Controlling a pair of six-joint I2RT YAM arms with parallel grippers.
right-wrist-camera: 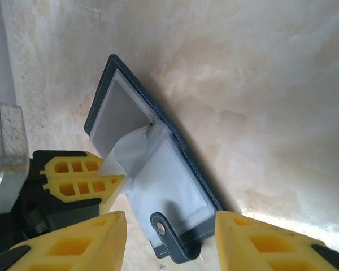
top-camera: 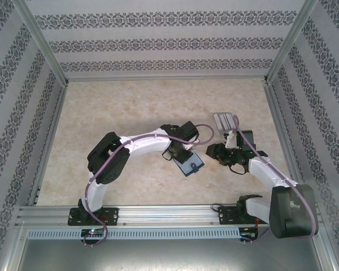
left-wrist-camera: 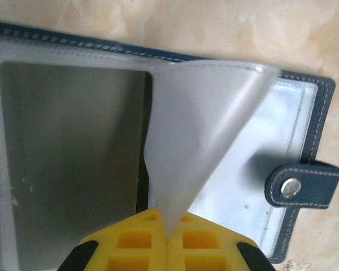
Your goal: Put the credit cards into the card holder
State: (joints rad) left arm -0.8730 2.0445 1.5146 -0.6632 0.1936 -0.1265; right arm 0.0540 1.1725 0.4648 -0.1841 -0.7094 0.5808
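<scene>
The navy card holder (top-camera: 190, 165) lies open and flat on the table, its clear pockets facing up and its clasp tab (left-wrist-camera: 302, 185) sticking out at one end. My left gripper (left-wrist-camera: 168, 237) is shut on the corner of a clear plastic sleeve (left-wrist-camera: 203, 124) of the holder, which it lifts into a cone. In the right wrist view the card holder (right-wrist-camera: 158, 169) lies just beyond my right gripper (right-wrist-camera: 169, 226), which is open with nothing between its fingers and stands over the clasp end. The left gripper (right-wrist-camera: 110, 174) pinches the sleeve (right-wrist-camera: 130, 144) there too. The credit cards are out of view.
A clear plastic slotted rack (top-camera: 225, 120) stands behind the right arm. Patterned walls and metal posts enclose the marbled table (top-camera: 118, 113), with free room at the left and back.
</scene>
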